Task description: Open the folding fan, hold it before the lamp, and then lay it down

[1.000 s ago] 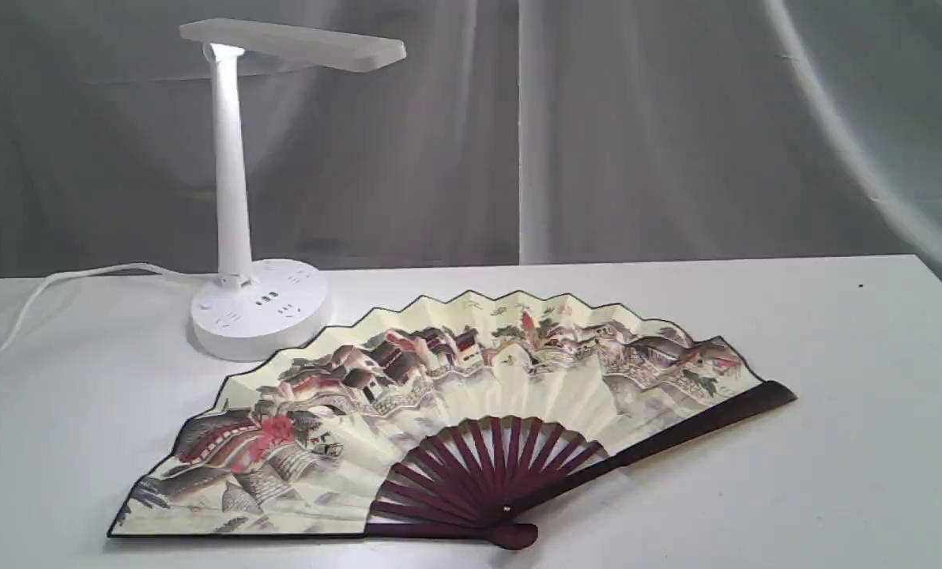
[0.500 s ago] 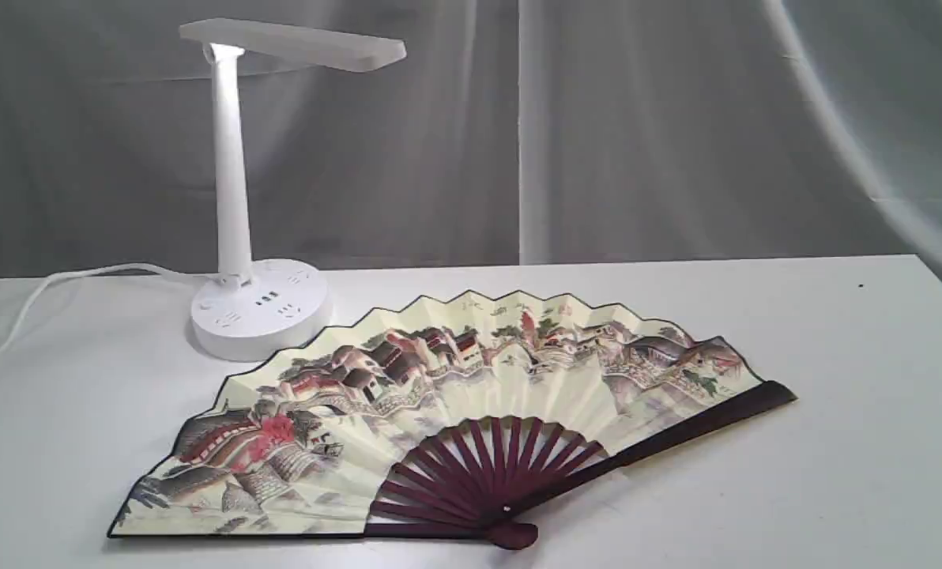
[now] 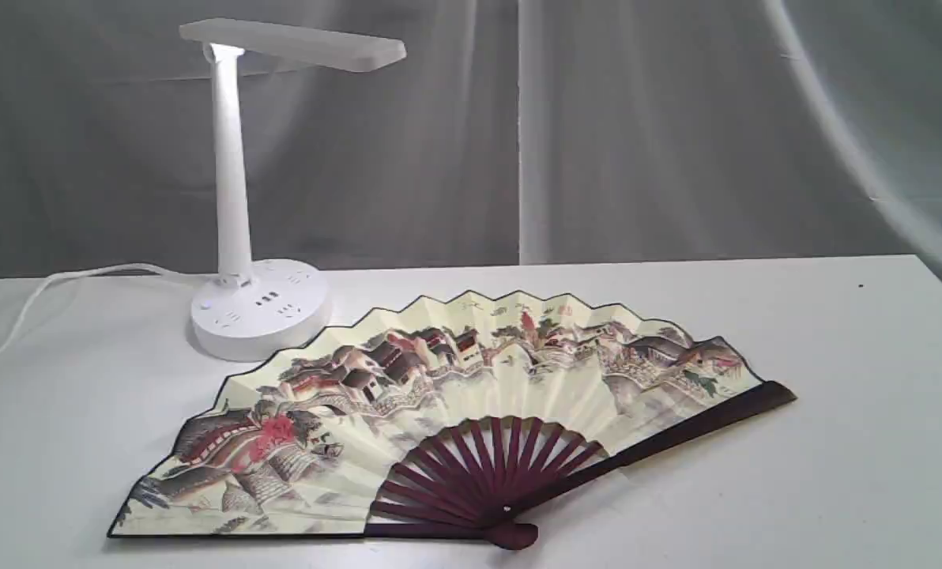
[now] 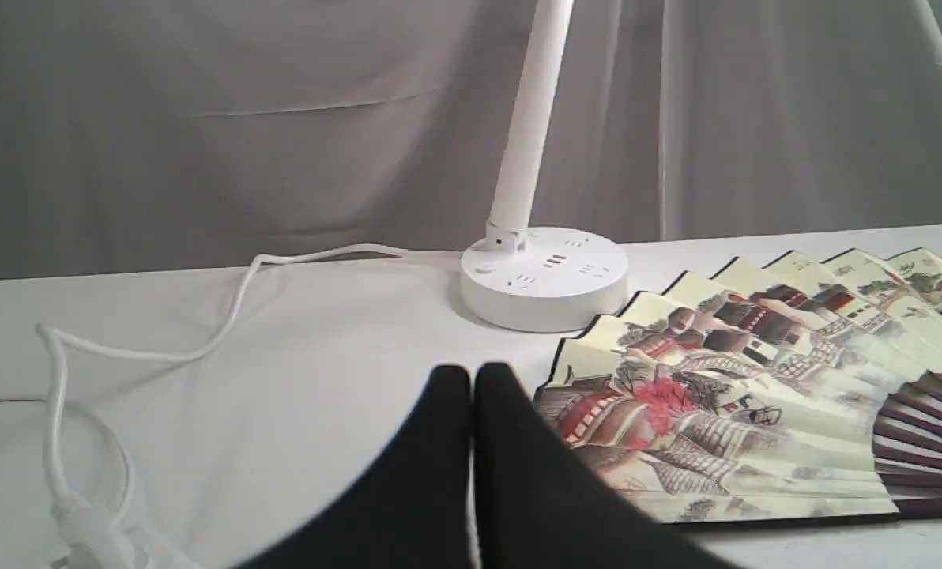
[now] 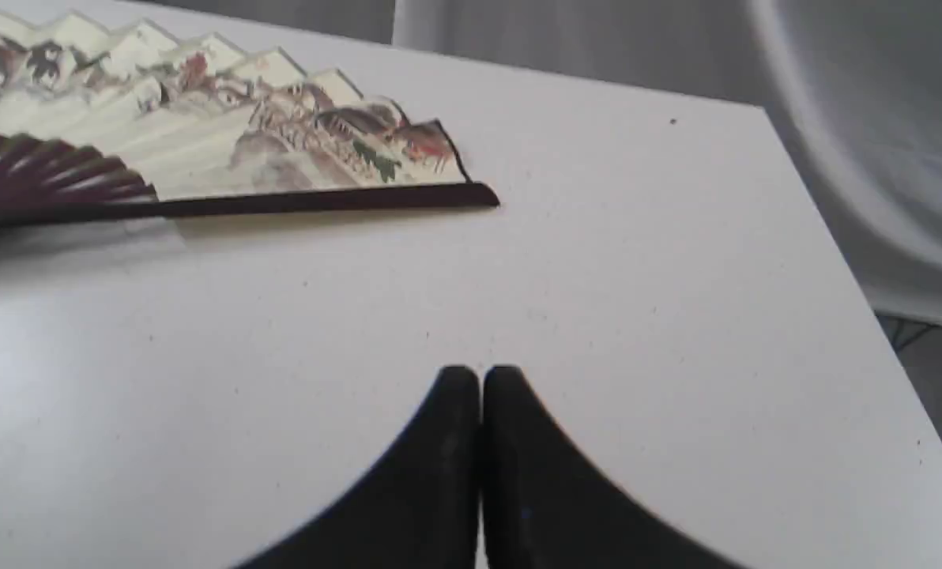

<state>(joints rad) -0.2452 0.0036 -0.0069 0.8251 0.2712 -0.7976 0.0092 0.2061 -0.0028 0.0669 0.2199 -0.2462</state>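
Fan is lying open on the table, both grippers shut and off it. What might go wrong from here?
1. The left gripper sits well clear of the fan's paper edge; a sideways swing lower down may crease it.
2. The cord loops loosely on the table on that side; snagging it might tug the lamp onto the fan.

The cream pleated paper folding fan (image 3: 439,395) shows brown and grey village houses, black edging and dark maroon wooden ribs. Its strongest red patch sits at the end nearest the black left end effector (image 4: 471,375), a green sprig at the end nearest the black right end effector (image 5: 480,375). The white plastic desk lamp (image 3: 232,197), its cord (image 4: 54,419) and the flat worktop (image 3: 834,474) are plain white; the draped cloth (image 3: 637,142) is grey.
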